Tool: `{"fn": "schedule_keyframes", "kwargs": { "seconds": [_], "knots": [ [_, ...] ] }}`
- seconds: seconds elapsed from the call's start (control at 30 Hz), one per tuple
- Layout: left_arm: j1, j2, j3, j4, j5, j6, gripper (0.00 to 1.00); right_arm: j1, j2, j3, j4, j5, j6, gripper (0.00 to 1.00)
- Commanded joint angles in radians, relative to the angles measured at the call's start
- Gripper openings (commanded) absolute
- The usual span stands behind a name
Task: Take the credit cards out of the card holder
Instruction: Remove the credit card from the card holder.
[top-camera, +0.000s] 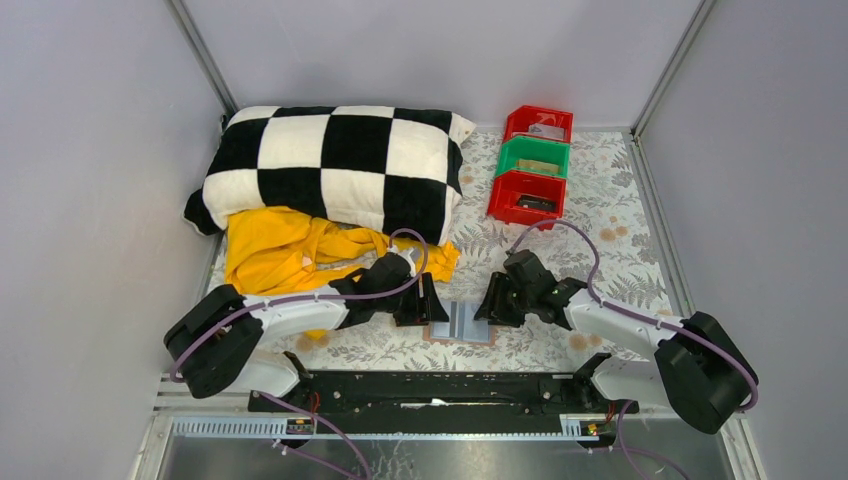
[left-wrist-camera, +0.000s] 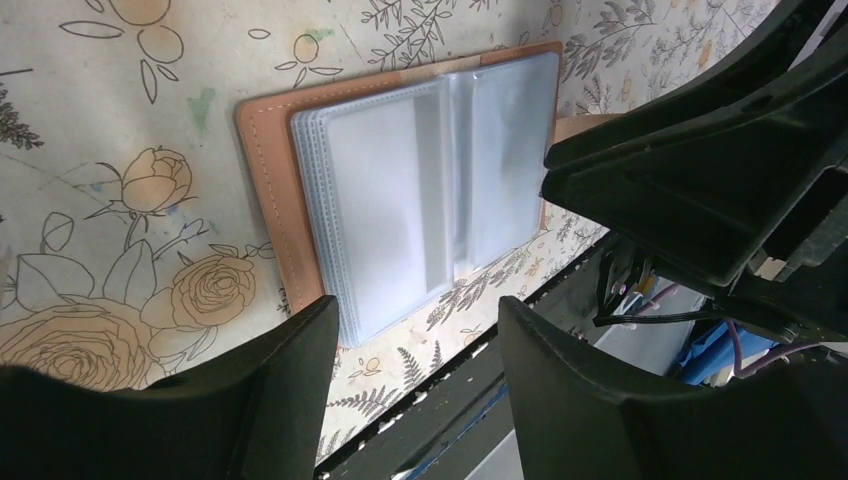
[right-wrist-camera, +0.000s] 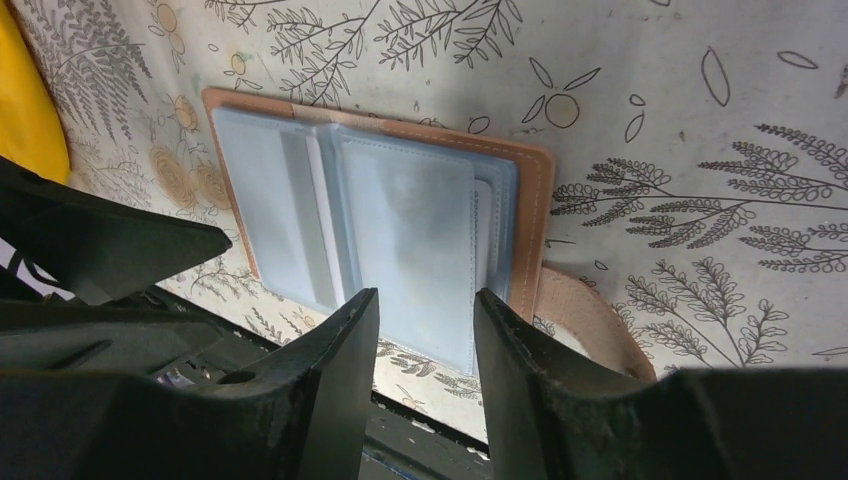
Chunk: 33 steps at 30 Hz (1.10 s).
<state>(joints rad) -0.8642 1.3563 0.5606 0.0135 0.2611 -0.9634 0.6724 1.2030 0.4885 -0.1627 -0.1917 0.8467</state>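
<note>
The card holder (top-camera: 462, 323) lies open and flat on the floral cloth near the table's front edge, tan leather outside, grey-blue clear sleeves inside. It also shows in the left wrist view (left-wrist-camera: 420, 190) and the right wrist view (right-wrist-camera: 380, 220), with its tan side tab (right-wrist-camera: 590, 310) at the right. No dark credit cards show in any view. My left gripper (top-camera: 430, 303) is open and empty at the holder's left edge. My right gripper (top-camera: 487, 305) is open and empty at its right edge. Each gripper's jaws (left-wrist-camera: 418, 320) (right-wrist-camera: 427, 305) stand apart just above the sleeves.
A checkered pillow (top-camera: 335, 165) and a yellow cloth (top-camera: 290, 250) lie at the back left. Two red bins (top-camera: 538, 125) (top-camera: 527, 198) and a green bin (top-camera: 533, 157) stand at the back right. The black base rail (top-camera: 440, 390) runs just below the holder.
</note>
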Motion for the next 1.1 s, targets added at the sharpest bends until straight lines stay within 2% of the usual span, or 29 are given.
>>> {"fn": "schedule_keyframes", "kwargs": {
  "seconds": [0.0,0.4,0.53,0.67,0.83,0.93,1.07],
  "knots": [
    [-0.01,0.025,0.032,0.083,0.01,-0.016,0.62,0.006,0.006,-0.018,0.005,0.091,0.009,0.48],
    [-0.012,0.093,0.058,0.102,0.028,-0.004,0.55,0.006,0.064,-0.033,0.052,0.058,0.018,0.5],
    [-0.013,0.097,0.063,0.107,0.03,-0.001,0.45,0.006,0.033,-0.042,0.053,0.052,0.018,0.52],
    [-0.012,0.098,0.067,0.111,0.035,0.0,0.41,0.006,0.037,-0.059,0.112,-0.017,0.025,0.52],
    [-0.013,0.085,0.079,0.113,0.047,0.007,0.24,0.006,0.054,-0.07,0.189,-0.081,0.06,0.52],
    [-0.012,0.07,0.09,0.109,0.054,0.01,0.17,0.006,0.042,-0.065,0.173,-0.065,0.062,0.52],
    [-0.012,0.075,0.114,0.097,0.068,0.023,0.15,0.006,0.02,-0.061,0.118,-0.033,0.055,0.52]
  ]
}}
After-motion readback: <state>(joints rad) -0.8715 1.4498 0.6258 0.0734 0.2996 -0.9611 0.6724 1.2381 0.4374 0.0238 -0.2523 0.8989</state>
